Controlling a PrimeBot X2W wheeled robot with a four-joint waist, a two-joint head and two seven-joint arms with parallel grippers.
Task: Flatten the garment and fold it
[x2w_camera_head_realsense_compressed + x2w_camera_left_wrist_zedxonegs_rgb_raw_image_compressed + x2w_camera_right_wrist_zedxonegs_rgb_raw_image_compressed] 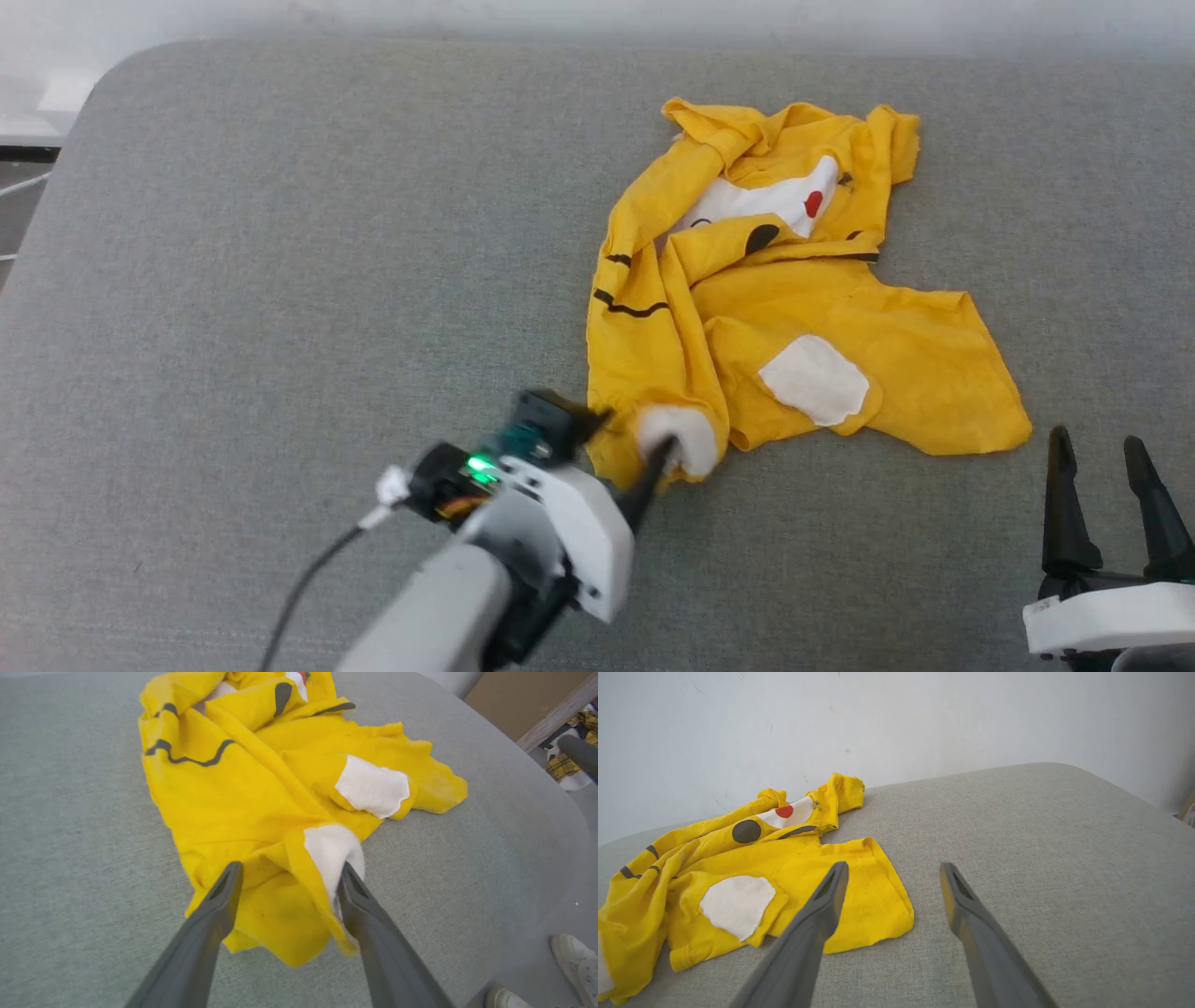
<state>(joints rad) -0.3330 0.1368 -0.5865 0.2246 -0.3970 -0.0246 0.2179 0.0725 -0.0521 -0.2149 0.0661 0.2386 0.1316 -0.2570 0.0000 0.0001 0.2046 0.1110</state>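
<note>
The garment (915,355), a bright yellow T-shirt with white patches, a red dot and black marks, lies crumpled right of centre on the grey padded table (280,280). My left gripper (627,446) is at its near-left corner. In the left wrist view the left gripper (290,870) is open, and a bunched fold of the garment (224,793) with a white patch lies loose between its fingers. My right gripper (1097,439) stands open just off the shirt's near-right corner with nothing between its fingers. In the right wrist view the right gripper (894,865) points past the edge of the garment (808,863).
A pale wall (924,718) runs behind the table. The table's rounded corner and right edge (551,812) show in the left wrist view, with a person's white shoes (574,961) on the floor below. Bare grey surface spreads left of the shirt.
</note>
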